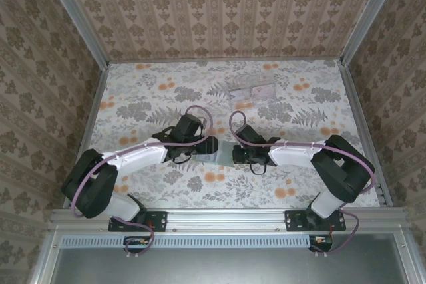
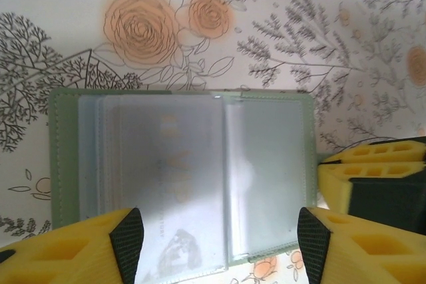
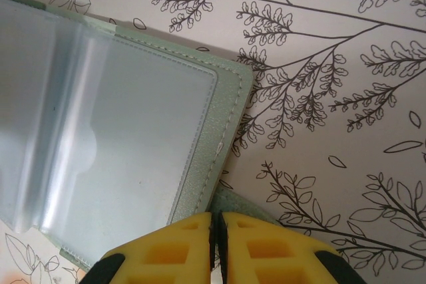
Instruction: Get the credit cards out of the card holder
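The card holder (image 1: 225, 153) lies open on the flowered table between both arms, a grey-green cover (image 2: 65, 157) with frosted clear sleeves. A pale credit card (image 2: 174, 164) shows faintly through the left sleeve; no other card can be made out. My left gripper (image 2: 219, 241) is open just above the holder's near edge, one black-padded finger on either side of the sleeves and nothing between them. My right gripper (image 3: 216, 221) is shut on the holder's green right edge (image 3: 223, 131). Its yellow fingers (image 2: 373, 164) appear beside the holder in the left wrist view.
A clear plastic tray (image 1: 253, 89) stands farther back, right of centre. Patterned walls with metal rails (image 1: 359, 118) enclose the table on three sides. The arms' bases sit at the near edge.
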